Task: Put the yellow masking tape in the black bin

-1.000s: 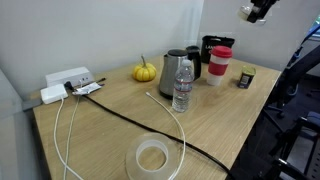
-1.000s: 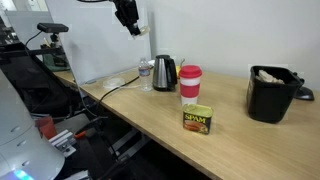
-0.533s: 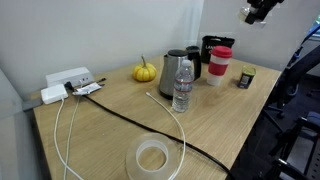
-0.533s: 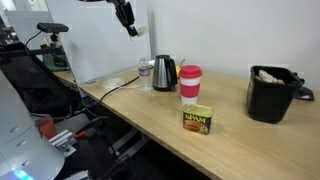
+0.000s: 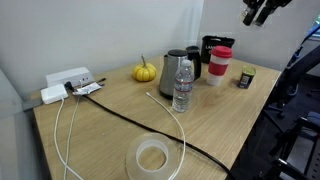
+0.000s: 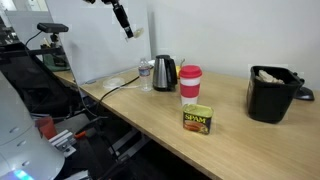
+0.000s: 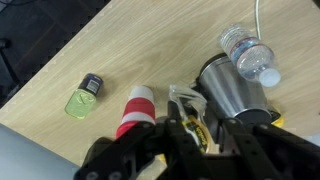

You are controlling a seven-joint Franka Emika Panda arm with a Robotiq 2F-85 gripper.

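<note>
In an exterior view the top edge cuts off the tool (image 5: 262,10). In both exterior views it is too small for us to read how its jaws stand. In the wrist view the blurred tool covers part of the cup (image 7: 135,108) and kettle (image 7: 228,88). In an exterior view they partly hide the black bin (image 5: 210,43).

Pale wooden counter (image 5: 105,140) against a plain white wall (image 5: 90,30). Even indoor light throughout. Dark clutter (image 6: 40,110) off the counter's edge, perhaps equipment racks; too murky to tell.

Bottle (image 5: 182,85) beside kettle (image 5: 173,70), can (image 6: 196,120) before cup (image 6: 190,85)
</note>
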